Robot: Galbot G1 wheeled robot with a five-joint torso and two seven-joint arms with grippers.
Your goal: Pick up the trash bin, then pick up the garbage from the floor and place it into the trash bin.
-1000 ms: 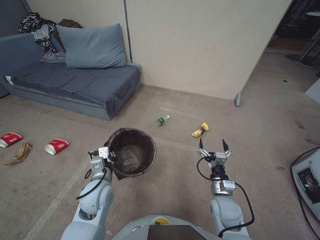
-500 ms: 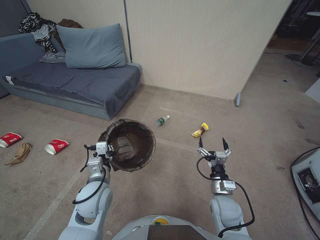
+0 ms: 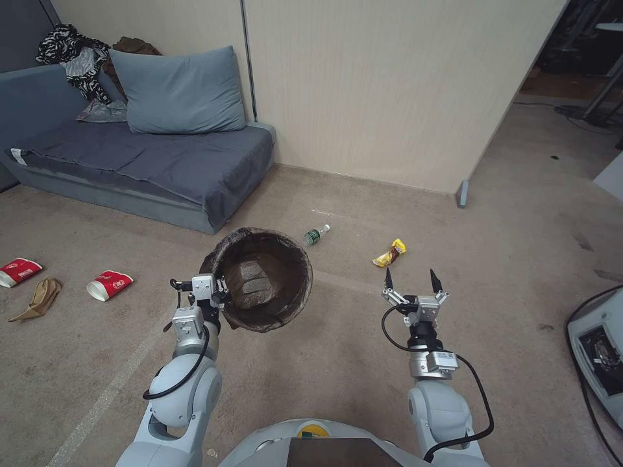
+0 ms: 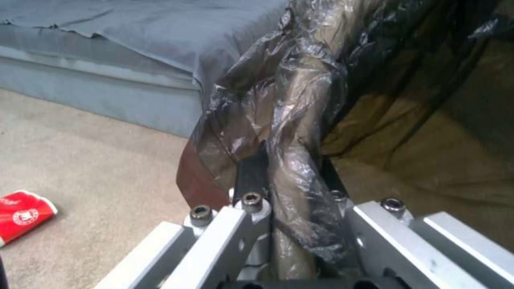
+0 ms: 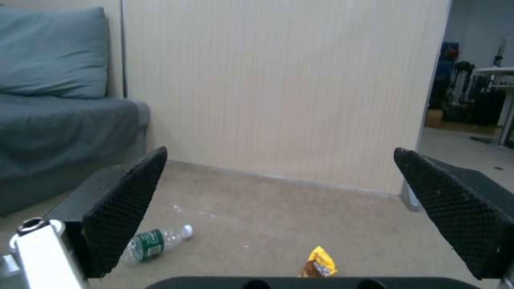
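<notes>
Left gripper [image 3: 217, 302] clamped on rim of trash bin [image 3: 263, 279], liner pinched between jaws; bin hangs off floor, mouth tilted toward me. I judge carry step: keep wrist level so bin stays upright. Right gripper [image 3: 411, 281] spread wide, holding nothing, above carpet. Nearest garbage: snack wrapper [image 3: 390, 253] just ahead, bottle [image 3: 316, 235] beside bin. I line up on wrapper, descend straight.

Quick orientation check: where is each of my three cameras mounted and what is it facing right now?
Head view: on the head, looking down at the carpet; both arms show, the left gripper holding the trash bin.
Left wrist view: on the left wrist, facing the bin's bag liner pinched in its fingers.
Right wrist view: on the right wrist, facing the wall between the open right gripper.
Head and right wrist views share the bottle and snack wrapper.
</notes>
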